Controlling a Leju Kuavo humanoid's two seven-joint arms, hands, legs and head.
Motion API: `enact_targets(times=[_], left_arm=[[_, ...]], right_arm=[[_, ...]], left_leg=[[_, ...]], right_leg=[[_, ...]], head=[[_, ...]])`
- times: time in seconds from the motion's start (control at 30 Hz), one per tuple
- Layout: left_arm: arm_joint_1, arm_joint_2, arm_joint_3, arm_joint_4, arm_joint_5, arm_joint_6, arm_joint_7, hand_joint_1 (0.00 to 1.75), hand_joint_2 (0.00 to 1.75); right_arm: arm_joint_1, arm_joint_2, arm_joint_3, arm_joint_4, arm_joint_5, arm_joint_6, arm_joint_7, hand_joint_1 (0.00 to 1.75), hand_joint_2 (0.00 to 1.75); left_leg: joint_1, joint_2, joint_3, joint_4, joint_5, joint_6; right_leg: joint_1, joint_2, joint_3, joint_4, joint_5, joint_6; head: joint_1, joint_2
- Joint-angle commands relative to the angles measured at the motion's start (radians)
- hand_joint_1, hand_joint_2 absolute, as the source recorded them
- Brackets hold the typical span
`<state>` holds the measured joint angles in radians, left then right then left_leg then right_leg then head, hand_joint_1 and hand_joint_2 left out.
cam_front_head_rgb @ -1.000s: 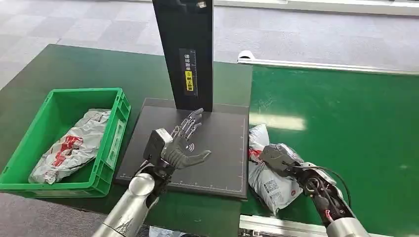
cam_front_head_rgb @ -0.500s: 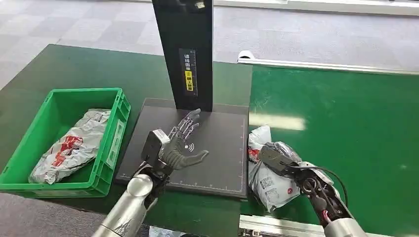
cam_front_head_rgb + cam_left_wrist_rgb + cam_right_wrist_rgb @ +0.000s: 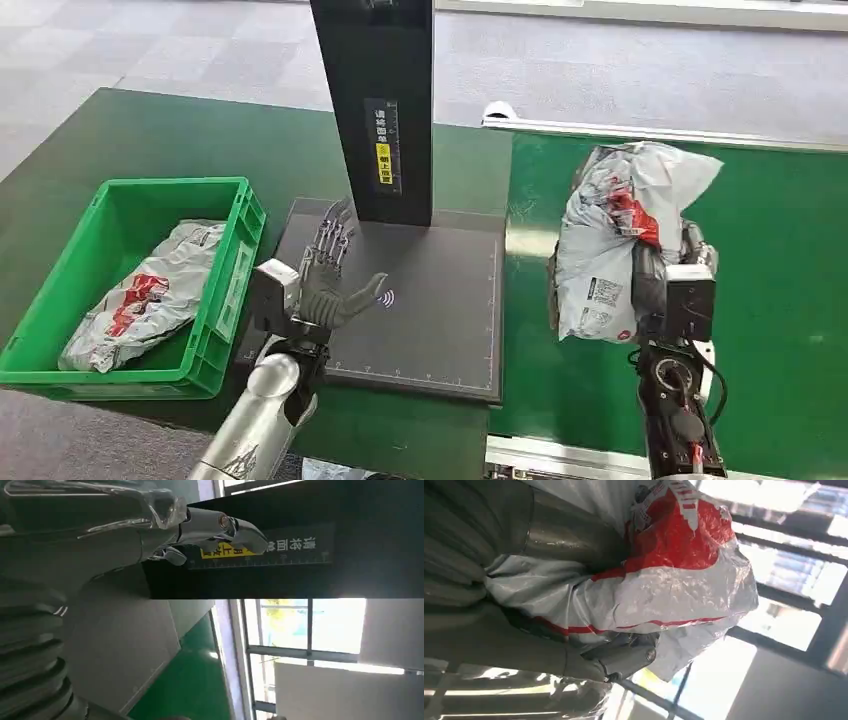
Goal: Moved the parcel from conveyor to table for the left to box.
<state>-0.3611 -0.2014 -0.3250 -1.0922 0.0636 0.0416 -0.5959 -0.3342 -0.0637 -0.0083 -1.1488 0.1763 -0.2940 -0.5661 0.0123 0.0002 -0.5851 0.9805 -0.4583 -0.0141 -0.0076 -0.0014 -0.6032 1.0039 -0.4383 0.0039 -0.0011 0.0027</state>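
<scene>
My right hand (image 3: 672, 262) is gripping a crumpled white-and-red plastic parcel (image 3: 618, 235), holding it up above the green conveyor belt (image 3: 770, 300). My left hand (image 3: 322, 280) is hovering empty, fingers spread, over the black scanner pad (image 3: 440, 310), a green crate (image 3: 215, 300) just beside it.

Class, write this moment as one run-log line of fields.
right hand: holds parcel raised above conveyor | left hand: open over black pad | green bin: one parcel inside | phase: transfer to table pending
</scene>
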Motion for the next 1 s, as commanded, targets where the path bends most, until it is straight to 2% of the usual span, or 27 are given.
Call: enact_targets(times=[0.03, 0.1, 0.47, 0.63, 0.73, 0.77, 0.83, 0.93, 0.97, 1.0], left_arm=[[-0.034, -0.012, 0.031, 0.045, 0.075, 0.031, -0.040, 0.00, 1.75], [-0.025, -0.014, 0.045, 0.013, 0.089, 0.105, -0.090, 0.00, 1.75], [-0.023, -0.010, 0.043, 0.004, 0.092, 0.107, -0.088, 0.00, 1.75], [-0.019, -0.014, 0.049, -0.003, 0.089, 0.144, -0.102, 0.00, 1.75], [0.034, -0.011, 0.081, -0.156, 0.058, 0.262, -0.102, 0.00, 1.75], [0.038, -0.003, 0.076, -0.165, 0.043, 0.280, -0.102, 0.00, 1.75], [0.016, 0.008, 0.053, -0.132, 0.005, 0.318, -0.102, 0.00, 1.75], [-0.005, 0.007, 0.022, -0.115, -0.010, 0.339, -0.102, 0.00, 1.75], [-0.010, 0.003, 0.016, -0.117, -0.012, 0.343, -0.102, 0.00, 1.75], [-0.019, -0.001, 0.007, -0.111, -0.012, 0.347, -0.102, 0.00, 1.75]], right_arm=[[0.086, 0.042, -0.075, -0.223, -0.054, -0.092, -0.065, 1.75, 1.75], [0.093, 0.030, -0.040, -0.232, -0.026, -0.099, -0.043, 1.75, 1.75], [0.090, 0.032, -0.035, -0.226, -0.024, -0.100, -0.041, 1.75, 1.75], [0.086, 0.024, -0.024, -0.214, -0.018, -0.087, -0.025, 1.75, 1.75], [0.036, -0.011, 0.076, -0.091, 0.033, 0.122, 0.158, 1.75, 1.75], [0.006, -0.011, 0.111, -0.014, 0.024, 0.246, 0.200, 1.75, 1.75], [-0.030, -0.002, 0.143, 0.093, 0.004, 0.354, 0.207, 1.75, 1.75], [-0.153, -0.008, 0.287, 0.262, 0.178, 0.401, 0.224, 1.75, 1.75], [-0.200, -0.012, 0.341, 0.306, 0.208, 0.476, 0.243, 1.75, 1.75], [-0.267, -0.011, 0.402, 0.370, 0.232, 0.552, 0.256, 1.75, 1.75]], left_leg=[[-0.001, 0.000, 0.002, 0.000, 0.000, 0.000], [0.000, 0.000, 0.001, 0.000, 0.000, 0.000], [0.000, 0.002, 0.006, -0.001, -0.002, 0.001], [0.000, 0.002, 0.002, 0.000, 0.000, 0.000], [0.000, 0.003, 0.004, -0.001, -0.001, 0.001], [0.000, 0.006, 0.003, 0.000, -0.002, 0.001], [0.000, 0.011, 0.007, -0.002, -0.002, 0.001], [0.000, 0.012, 0.006, -0.002, -0.001, 0.000], [0.000, 0.008, 0.004, -0.001, 0.000, 0.000], [0.000, 0.012, 0.004, -0.001, -0.001, 0.000]], right_leg=[[-0.001, 0.000, 0.001, 0.000, 0.000, 0.000], [0.000, -0.001, 0.001, 0.000, -0.001, 0.000], [0.000, 0.002, 0.005, -0.002, -0.001, 0.000], [0.000, 0.002, 0.001, 0.000, 0.000, 0.000], [0.000, 0.003, 0.002, -0.001, 0.000, 0.000], [0.000, 0.006, 0.001, -0.001, 0.001, 0.000], [0.000, 0.011, 0.004, -0.003, 0.002, 0.000], [0.001, 0.011, 0.003, -0.002, 0.002, -0.001], [0.000, 0.007, 0.001, 0.000, 0.001, -0.001], [0.000, 0.011, 0.000, 0.000, 0.002, -0.001]], head=[[0.000, 0.000], [0.000, 0.000], [0.000, 0.000], [0.000, 0.000], [0.000, 0.000], [0.000, 0.000], [0.000, 0.000], [0.000, 0.000], [0.000, 0.000], [0.000, 0.000]])
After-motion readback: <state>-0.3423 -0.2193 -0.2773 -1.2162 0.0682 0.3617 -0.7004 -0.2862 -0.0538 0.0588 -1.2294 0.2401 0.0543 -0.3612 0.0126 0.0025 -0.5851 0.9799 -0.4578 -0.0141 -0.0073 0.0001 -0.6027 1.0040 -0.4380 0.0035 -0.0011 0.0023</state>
